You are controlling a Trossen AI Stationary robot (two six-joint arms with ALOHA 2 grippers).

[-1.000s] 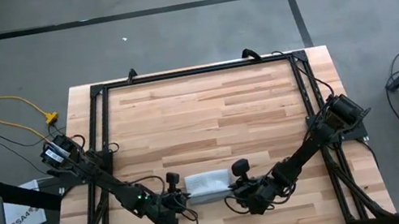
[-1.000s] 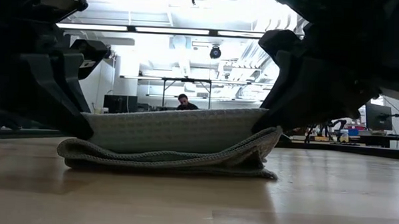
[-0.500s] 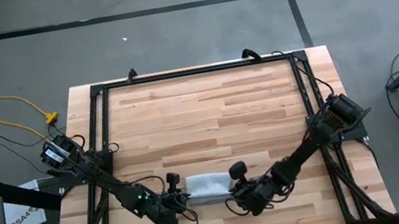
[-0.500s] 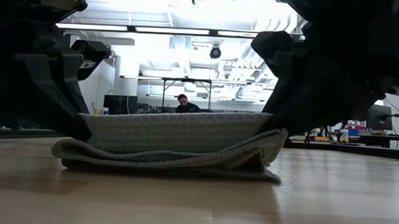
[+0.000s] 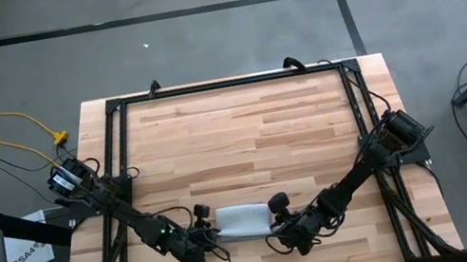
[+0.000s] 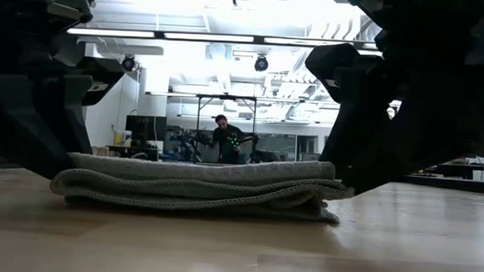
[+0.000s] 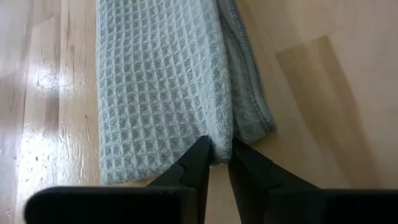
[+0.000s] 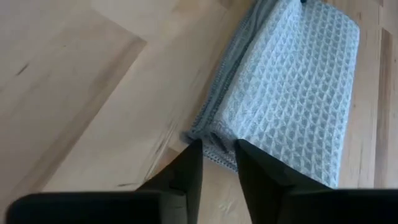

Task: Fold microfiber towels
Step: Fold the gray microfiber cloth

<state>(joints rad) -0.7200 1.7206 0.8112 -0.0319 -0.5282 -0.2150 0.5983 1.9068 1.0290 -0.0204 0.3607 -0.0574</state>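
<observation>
Folded towel (image 5: 243,220) lies flat on the bench (image 5: 243,129), stacked in layers, right between the two grippers. Left gripper (image 7: 217,158) sits at one short end, fingers slightly parted around the folded edge, seemingly just touching it. Right gripper (image 8: 217,152) is at the opposite end, fingers apart, tips just beside the towel's corner, not pinching it.

towel (image 6: 196,183) ends hidden behind dark arms, low view.
</observation>
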